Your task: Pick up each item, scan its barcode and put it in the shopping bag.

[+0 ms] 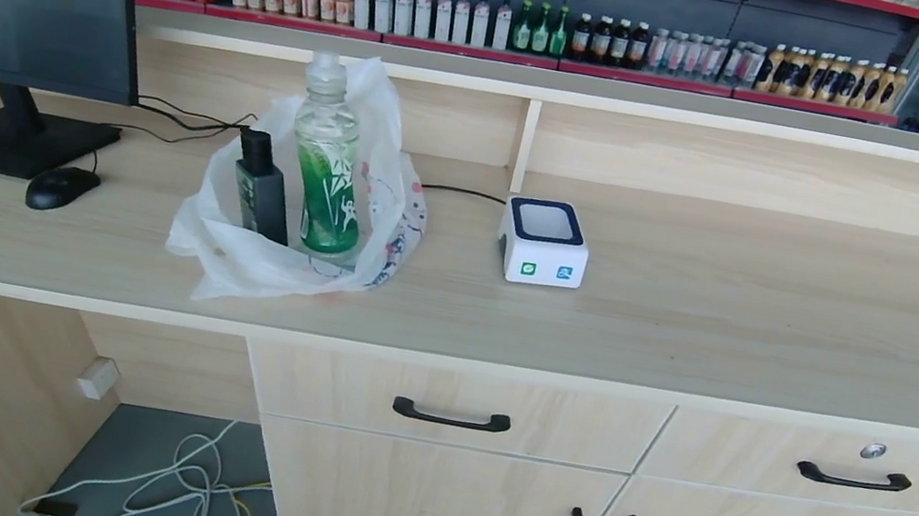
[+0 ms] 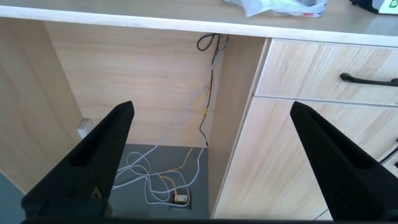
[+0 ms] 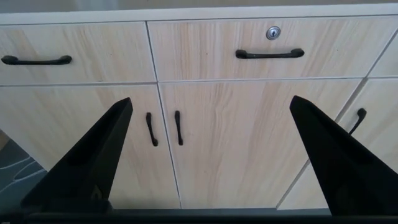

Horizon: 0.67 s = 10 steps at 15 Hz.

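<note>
one tall bottle [image 1: 329, 169] could be toppled if the shopping bag [image 1: 231, 265] is nudged; left gripper [image 2: 211, 109], right gripper [image 3: 211, 102] are spread wide, empty.

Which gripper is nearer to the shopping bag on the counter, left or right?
Left. The left gripper hangs below the counter edge near the shopping bag; the right gripper faces the keyed drawer, farther along.

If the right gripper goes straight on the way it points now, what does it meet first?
Most likely the cabinet door under the keyed drawer, just beside its vertical black handle. The right gripper is open and nothing shows in between, though depth is hard to judge.
</note>
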Motion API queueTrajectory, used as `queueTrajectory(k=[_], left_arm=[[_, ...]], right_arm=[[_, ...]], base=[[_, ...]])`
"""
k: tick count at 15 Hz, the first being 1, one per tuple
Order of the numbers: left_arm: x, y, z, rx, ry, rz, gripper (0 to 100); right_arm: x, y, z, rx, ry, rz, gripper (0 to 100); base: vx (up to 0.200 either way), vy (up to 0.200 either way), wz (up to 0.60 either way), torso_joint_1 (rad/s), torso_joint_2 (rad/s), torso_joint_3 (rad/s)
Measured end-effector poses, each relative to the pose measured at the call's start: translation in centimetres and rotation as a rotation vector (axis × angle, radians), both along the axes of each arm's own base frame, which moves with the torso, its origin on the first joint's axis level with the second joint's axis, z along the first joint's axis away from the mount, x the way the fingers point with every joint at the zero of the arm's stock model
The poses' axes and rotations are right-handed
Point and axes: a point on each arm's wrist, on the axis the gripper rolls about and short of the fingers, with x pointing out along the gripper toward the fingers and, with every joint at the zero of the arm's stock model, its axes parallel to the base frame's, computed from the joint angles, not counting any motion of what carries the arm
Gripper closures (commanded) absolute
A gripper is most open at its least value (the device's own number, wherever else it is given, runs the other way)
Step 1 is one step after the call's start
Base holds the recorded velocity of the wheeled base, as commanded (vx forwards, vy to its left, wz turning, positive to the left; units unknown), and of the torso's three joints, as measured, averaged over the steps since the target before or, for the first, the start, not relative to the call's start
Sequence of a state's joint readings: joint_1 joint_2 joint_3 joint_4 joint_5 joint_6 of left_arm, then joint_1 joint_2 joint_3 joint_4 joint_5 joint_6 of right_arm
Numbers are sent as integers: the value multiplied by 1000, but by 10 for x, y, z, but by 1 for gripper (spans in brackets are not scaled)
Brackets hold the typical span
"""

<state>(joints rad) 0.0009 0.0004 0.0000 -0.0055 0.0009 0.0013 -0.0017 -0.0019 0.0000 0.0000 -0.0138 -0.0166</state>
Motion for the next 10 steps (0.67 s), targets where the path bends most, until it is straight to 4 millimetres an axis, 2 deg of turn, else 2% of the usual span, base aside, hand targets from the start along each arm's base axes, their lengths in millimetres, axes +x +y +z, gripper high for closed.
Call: queueTrajectory(k=[1, 2, 8, 10], left_arm=[[0, 0, 0, 1, 0, 1, 0], [0, 0, 0, 2, 0, 1, 0], [0, 0, 0, 3, 0, 0, 0], [0, 0, 0, 2, 0, 0, 0]], right_arm=[[0, 0, 0, -1, 0, 0, 0], [0, 0, 0, -1, 0, 0, 0], [0, 0, 0, 21, -1, -1, 0], [0, 0, 0, 22, -2, -1, 0]], base=[[0, -200, 0, 2, 2, -2], [0, -200, 600, 7, 2, 2], [0, -200, 0, 2, 2, 2], [0, 0, 0, 0, 0, 0]])
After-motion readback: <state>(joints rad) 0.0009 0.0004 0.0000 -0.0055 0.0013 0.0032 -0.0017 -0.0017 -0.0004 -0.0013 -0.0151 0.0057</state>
